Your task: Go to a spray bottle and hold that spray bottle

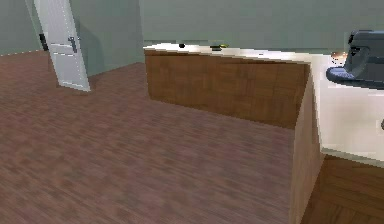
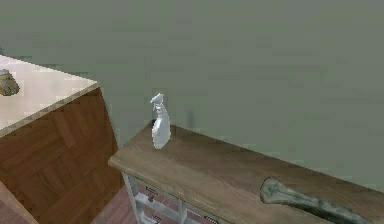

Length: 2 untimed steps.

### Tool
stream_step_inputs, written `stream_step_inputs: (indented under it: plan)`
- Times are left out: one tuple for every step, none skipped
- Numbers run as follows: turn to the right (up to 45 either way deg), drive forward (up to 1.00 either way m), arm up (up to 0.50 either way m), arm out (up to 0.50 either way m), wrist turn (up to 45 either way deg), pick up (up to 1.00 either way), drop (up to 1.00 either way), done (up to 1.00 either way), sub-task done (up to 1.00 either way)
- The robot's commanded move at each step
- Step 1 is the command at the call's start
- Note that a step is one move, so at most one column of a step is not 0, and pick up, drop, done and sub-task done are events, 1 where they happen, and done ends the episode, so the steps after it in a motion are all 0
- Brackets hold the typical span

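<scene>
1. Dark long thing (image 2: 305,200) lies flat on a wooden worktop (image 2: 220,165), bottom right of arm side view, closest to the cam.
2. Spray bottle (image 2: 160,123): white, upright, on that same worktop near its far left corner, well apart from the dark thing.
3. Claw: can't tell its state or whether it has anything.
4. Under the bottle, the worktop's front has pale drawers (image 2: 160,200).
5. Behind the bottle: plain grey-green wall (image 2: 260,60).
6. Left of the bottle, across a gap: pale-topped worktop (image 2: 50,95) w/ wood-panel side; a brownish-grey lump (image 2: 7,83) sits at the view's left edge on it.
7. Forward view: L-shaped worktop (image 1: 225,85), wood front, pale top. Small dark item (image 1: 181,45) and greenish item (image 1: 217,43) sit on its far end. Bulky dark appliance (image 1: 360,60) sits at the right edge.
8. White door (image 1: 62,40) upper left; wood floor (image 1: 100,150) in front.
</scene>
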Motion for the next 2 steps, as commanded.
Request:
stream_step_inputs:
  plan:
    - [0.0,0.0,0.38,0.0,0.0,0.0,0.0,0.0,0.0]
    - [0.0,0.0,0.0,0.34,0.0,0.0,0.0,0.0,0.0]
